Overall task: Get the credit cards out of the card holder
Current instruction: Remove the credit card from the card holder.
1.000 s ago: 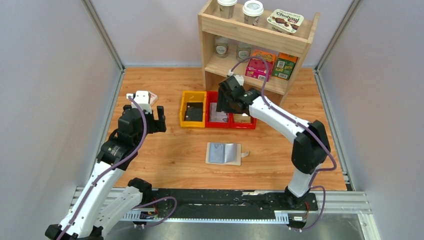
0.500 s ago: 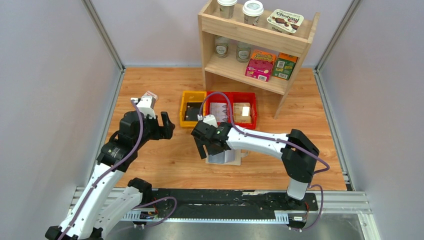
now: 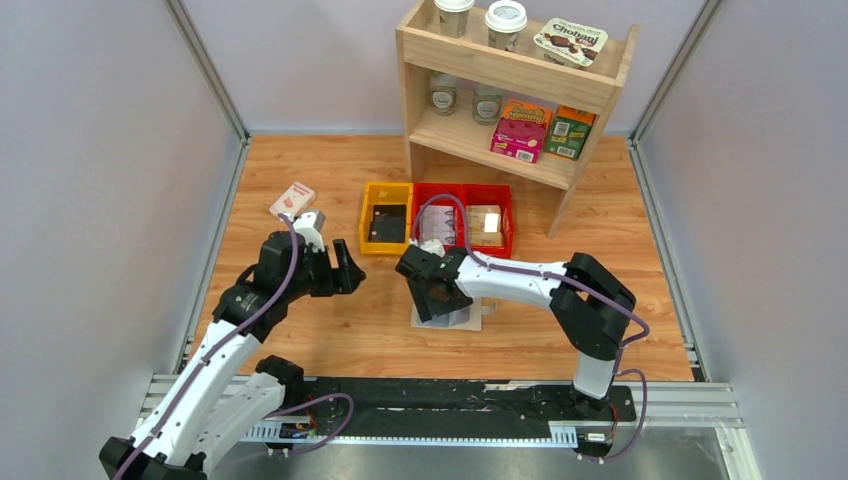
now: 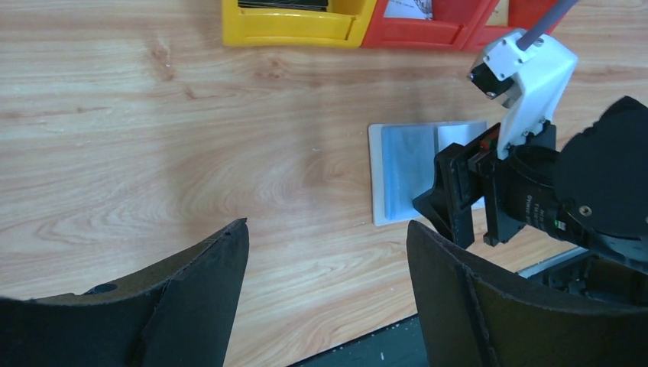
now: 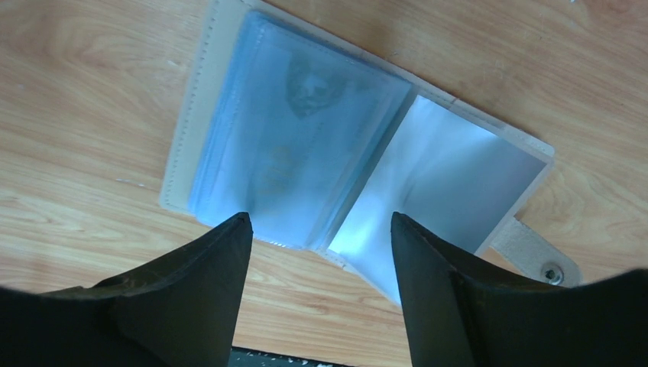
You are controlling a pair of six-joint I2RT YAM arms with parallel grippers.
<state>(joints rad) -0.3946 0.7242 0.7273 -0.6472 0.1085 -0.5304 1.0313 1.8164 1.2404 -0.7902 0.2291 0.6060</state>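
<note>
Returned from red bin (image 3: 485, 251), right hand (image 5: 319, 222) hovers spread, empty, above card holder (image 5: 298, 130) on wooden table (image 3: 330, 170).

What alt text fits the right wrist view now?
An open wallet lies flat on the wooden table, blue-grey pockets up, with faint print showing through the left one. The right tool is open over its near edge, holding nothing. The snap tab sticks out at lower right.

Right gripper (image 5: 319, 219) over card holder (image 5: 294, 130)
</note>
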